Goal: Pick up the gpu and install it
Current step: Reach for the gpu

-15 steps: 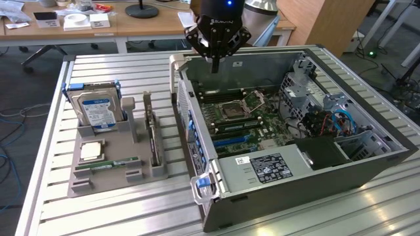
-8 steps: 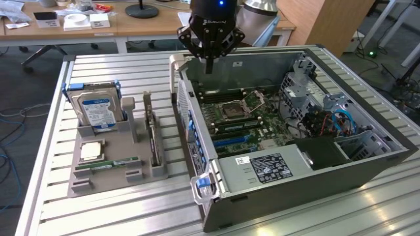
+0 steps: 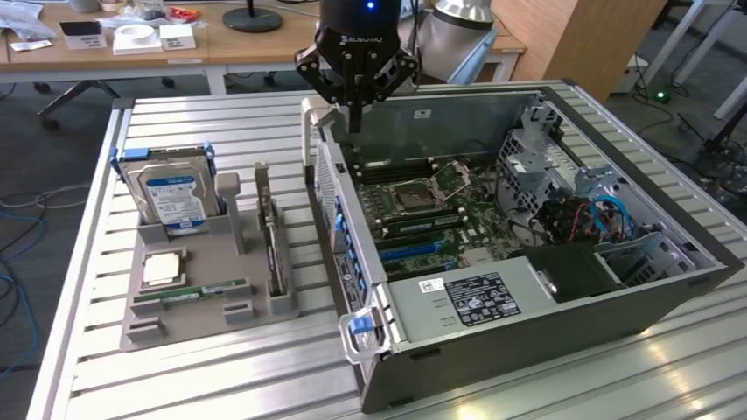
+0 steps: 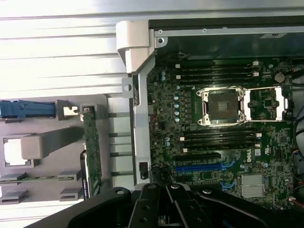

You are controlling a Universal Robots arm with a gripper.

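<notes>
The gpu (image 3: 272, 245) stands on edge in a slot of the grey holder tray (image 3: 192, 325), at the exterior view's left of the open computer case (image 3: 561, 297). In the wrist view the gpu (image 4: 91, 152) shows as a thin green-edged card in the tray. My gripper (image 3: 350, 118) hangs above the case's far corner, well apart from the gpu, shut with nothing in it. Its black fingers (image 4: 166, 204) meet over the case wall. The motherboard (image 3: 432, 210) lies bare, with a blue expansion slot (image 4: 199, 167).
The tray also holds a hard drive (image 3: 173, 197) with a blue-white label, a processor (image 3: 161, 269) and a green memory stick (image 3: 192, 293). The case wall (image 4: 141, 128) stands between tray and motherboard. A power supply (image 3: 478, 302) sits at the case's near end. Desks stand behind.
</notes>
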